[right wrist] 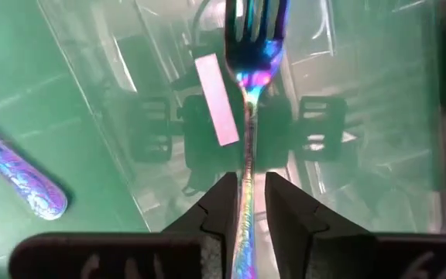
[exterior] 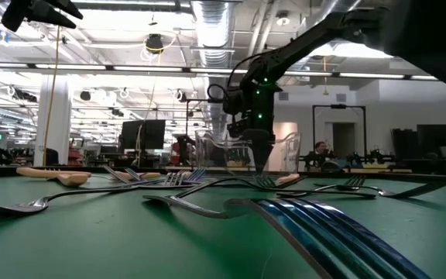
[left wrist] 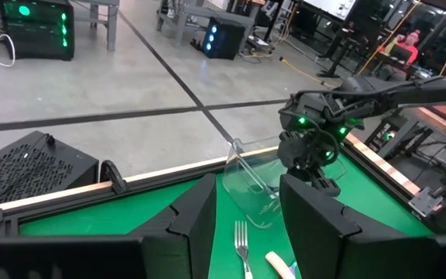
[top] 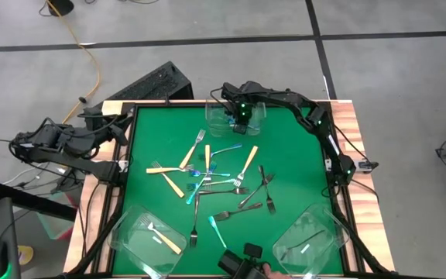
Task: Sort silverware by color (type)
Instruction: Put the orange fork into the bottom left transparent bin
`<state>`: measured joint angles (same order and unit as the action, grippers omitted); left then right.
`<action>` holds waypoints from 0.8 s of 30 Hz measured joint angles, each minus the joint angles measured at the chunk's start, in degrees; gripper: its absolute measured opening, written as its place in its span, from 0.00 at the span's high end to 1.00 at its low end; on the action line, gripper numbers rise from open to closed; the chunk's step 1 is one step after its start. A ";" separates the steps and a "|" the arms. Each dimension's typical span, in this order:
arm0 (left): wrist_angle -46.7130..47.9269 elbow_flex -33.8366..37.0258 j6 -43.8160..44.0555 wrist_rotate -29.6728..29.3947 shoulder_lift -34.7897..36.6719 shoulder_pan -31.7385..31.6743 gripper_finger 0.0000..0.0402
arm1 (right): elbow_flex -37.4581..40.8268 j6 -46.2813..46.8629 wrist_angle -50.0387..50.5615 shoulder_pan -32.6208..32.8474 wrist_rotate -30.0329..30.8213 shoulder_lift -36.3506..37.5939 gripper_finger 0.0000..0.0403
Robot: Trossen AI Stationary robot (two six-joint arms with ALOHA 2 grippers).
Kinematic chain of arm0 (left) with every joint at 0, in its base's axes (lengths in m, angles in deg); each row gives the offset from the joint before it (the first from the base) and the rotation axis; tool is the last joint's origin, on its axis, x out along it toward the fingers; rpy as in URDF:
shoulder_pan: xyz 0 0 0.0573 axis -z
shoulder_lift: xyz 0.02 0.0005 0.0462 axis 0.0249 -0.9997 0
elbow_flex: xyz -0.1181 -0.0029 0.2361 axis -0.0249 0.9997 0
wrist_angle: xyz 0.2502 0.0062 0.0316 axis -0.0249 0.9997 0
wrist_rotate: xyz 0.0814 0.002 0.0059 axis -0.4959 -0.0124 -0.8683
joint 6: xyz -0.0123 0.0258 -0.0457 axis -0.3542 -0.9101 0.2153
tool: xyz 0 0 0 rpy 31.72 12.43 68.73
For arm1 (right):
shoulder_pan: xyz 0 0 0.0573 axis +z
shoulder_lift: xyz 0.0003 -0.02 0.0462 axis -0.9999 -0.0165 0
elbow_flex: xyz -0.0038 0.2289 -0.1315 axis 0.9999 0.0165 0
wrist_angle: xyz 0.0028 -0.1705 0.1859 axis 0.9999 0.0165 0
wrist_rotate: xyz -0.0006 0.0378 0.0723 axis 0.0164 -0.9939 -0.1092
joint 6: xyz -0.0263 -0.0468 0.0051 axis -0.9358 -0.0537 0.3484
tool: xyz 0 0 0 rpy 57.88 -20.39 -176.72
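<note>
Jaws of the right gripper (right wrist: 246, 203) stand slightly parted with an iridescent blue fork (right wrist: 248, 70) between them, handle running back through the gap and tines pointing down into the clear tub (top: 235, 116) at the far edge of the desk (top: 300, 167). Whether the pads touch the handle cannot be told; the fork reads as being let go, so that the tub receives the blue kind. A second iridescent handle (right wrist: 22, 180) lies on the green mat just beside that tub. Jaws of the left gripper (left wrist: 246, 225) are released and hold nothing; that arm waits off the desk's left edge. At mid-desk the remaining forks (top: 211, 178) lie mixed and crossing. The near-left tub (top: 142, 240) holds tan-handled forks, and the near-right tub (top: 312, 240) appears to hold dark metal ones.
</note>
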<state>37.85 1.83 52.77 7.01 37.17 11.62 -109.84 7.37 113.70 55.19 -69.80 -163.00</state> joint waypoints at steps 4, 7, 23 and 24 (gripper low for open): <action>0.00 0.00 -0.19 -0.02 0.00 0.00 0.68 | -5.76 -0.31 2.89 0.07 -0.02 0.11 0.76; 0.00 0.00 -0.19 0.03 0.00 0.00 0.68 | -11.82 -0.46 5.88 0.07 -0.04 0.09 0.76; -0.04 -0.02 -5.51 8.96 -1.87 -0.02 0.68 | -17.11 0.22 12.55 4.94 -4.62 20.30 0.76; -0.01 -0.02 -6.31 10.21 -2.67 0.00 0.68 | -17.11 0.52 12.64 5.62 -4.75 21.78 0.76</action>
<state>37.84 1.81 46.47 17.22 34.50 11.62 -126.95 7.88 126.34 60.81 -74.55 -141.23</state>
